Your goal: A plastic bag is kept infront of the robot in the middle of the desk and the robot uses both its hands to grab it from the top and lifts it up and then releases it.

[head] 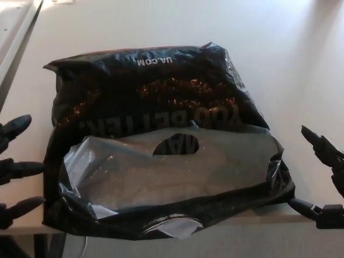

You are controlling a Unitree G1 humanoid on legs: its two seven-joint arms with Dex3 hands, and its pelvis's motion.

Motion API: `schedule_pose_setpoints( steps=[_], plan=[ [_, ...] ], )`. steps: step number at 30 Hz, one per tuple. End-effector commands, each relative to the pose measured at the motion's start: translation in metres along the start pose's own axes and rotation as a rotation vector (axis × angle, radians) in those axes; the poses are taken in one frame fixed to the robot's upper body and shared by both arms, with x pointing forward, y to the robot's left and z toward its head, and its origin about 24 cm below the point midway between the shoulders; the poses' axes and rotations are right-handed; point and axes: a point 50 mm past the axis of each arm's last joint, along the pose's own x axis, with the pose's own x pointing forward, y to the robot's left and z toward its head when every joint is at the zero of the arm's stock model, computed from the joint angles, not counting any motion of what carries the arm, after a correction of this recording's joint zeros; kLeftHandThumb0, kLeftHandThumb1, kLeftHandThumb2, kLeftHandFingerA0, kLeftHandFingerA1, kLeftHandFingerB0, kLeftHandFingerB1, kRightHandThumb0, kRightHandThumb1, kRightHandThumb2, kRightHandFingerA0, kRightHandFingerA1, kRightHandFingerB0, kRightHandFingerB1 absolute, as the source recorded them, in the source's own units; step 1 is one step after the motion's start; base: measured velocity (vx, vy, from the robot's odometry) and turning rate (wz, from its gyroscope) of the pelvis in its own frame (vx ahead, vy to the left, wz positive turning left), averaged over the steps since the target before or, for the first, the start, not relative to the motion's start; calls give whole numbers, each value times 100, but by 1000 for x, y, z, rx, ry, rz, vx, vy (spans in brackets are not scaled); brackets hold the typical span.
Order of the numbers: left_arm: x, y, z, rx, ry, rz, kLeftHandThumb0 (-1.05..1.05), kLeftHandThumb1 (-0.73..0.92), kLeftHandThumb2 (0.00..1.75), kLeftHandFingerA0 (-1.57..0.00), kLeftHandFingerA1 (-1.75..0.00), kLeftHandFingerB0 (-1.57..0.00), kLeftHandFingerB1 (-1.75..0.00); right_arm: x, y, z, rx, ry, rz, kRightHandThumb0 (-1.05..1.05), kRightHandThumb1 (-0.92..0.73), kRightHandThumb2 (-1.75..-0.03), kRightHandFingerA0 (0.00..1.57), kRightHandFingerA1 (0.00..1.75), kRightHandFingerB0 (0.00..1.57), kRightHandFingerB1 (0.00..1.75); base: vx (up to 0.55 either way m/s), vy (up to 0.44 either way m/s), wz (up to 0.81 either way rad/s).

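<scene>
White desk (134, 21) had the black plastic bag (161, 140) lying flat. My left hand (13, 172) and right hand (325, 177) flanked it, fingers spread, holding nothing.

The crinkled glossy black plastic bag (161, 140) carries white lettering along its far edge and larger dark grey lettering across its middle. Its open mouth shows a dull grey inner lining, with a small white patch at the near edge. The smooth pale cream tabletop (279, 48) is plain, unpatterned. The left hand (13, 169) and right hand (325, 180) are both matte black.
</scene>
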Motion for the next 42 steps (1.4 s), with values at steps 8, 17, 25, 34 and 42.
schedule_pose_setpoints(
  steps=[8,17,25,34,42],
  plan=[
    [10,-19,-23,-106,181,-76,-62,33,75,-23,-41,-4,-21,6,4,-9,79,89,40,-66,-54,-57,15,33,0,18,0,0,0],
    [8,-32,-35,-302,274,-74,-68,35,53,-36,-33,-11,-26,7,10,-4,105,76,54,-68,-44,-74,8,40,3,14,0,0,0],
    [7,-36,-39,-341,346,-93,-73,36,54,-42,-34,-27,-29,9,17,3,107,68,75,-67,-48,-58,15,35,1,17,0,0,0],
    [7,-42,-37,-345,390,-147,-71,33,69,-48,-43,-33,-38,13,28,12,143,47,119,-66,-41,-79,8,44,0,16,0,0,0],
    [7,-46,-33,-381,418,-189,-69,33,69,-45,-43,-35,-38,17,38,18,137,42,144,-67,-52,-57,17,34,0,16,0,0,0]
  ],
)
